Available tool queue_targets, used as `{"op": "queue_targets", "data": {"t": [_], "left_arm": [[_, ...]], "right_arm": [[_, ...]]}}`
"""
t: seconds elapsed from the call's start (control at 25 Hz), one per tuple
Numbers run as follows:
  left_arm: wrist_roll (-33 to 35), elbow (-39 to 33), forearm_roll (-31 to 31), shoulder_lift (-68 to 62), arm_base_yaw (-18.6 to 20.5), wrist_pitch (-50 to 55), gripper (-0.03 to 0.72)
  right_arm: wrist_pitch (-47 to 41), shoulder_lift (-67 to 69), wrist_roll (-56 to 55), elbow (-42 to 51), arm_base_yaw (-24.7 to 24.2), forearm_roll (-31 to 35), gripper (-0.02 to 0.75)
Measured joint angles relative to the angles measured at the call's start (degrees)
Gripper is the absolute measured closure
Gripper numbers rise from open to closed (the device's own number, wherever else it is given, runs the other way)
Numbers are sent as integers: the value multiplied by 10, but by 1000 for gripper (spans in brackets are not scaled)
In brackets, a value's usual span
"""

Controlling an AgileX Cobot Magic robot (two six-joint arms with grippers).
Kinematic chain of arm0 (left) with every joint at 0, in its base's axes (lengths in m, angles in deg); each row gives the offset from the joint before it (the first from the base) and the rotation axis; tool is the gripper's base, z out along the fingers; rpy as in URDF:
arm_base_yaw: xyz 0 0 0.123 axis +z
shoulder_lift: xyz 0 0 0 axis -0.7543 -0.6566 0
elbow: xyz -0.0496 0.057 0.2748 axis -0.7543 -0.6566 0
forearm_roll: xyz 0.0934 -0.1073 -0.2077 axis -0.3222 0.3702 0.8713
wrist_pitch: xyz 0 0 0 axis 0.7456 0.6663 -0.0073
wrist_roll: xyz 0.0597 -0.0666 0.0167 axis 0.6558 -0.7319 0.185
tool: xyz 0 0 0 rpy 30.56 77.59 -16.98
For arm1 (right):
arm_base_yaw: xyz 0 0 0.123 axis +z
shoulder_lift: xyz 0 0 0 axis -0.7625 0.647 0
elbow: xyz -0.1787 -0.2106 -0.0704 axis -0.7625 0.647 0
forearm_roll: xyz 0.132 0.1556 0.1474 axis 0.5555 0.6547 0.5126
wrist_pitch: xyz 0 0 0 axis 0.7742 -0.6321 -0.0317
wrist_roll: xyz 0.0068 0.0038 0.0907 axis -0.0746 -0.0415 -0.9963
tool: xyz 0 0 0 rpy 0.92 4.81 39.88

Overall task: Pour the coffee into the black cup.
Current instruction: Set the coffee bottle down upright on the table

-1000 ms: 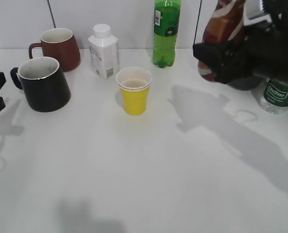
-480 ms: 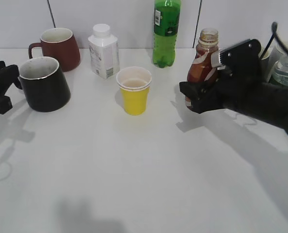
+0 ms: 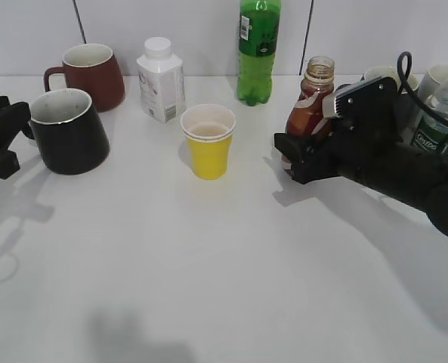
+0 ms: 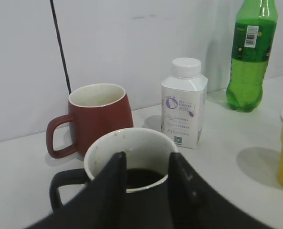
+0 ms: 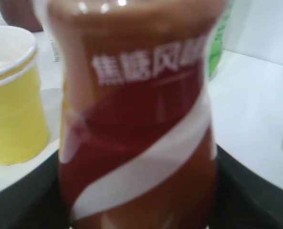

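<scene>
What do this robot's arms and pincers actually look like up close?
Both are matte black. The right arm is chunky and angular, with a pale grey plate on top and a black cable looping above it. The left gripper ends in two flat, tapered black fingers. No sleeves or readable markings.

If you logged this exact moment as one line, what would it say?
right gripper: shut on coffee bottle, upright on table | left gripper: open beside black cup | cup holds dark liquid
</scene>
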Motion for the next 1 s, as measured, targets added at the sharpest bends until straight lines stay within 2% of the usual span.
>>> {"op": "queue_targets", "data": {"t": [0.76,1.0], "left_arm": [[0,0,0,0,0,0,446],[0,0,0,0,0,0,446]], "right_arm": [[1,17,-3,0,0,18,203],[0,1,-18,7,0,19,106]]}}
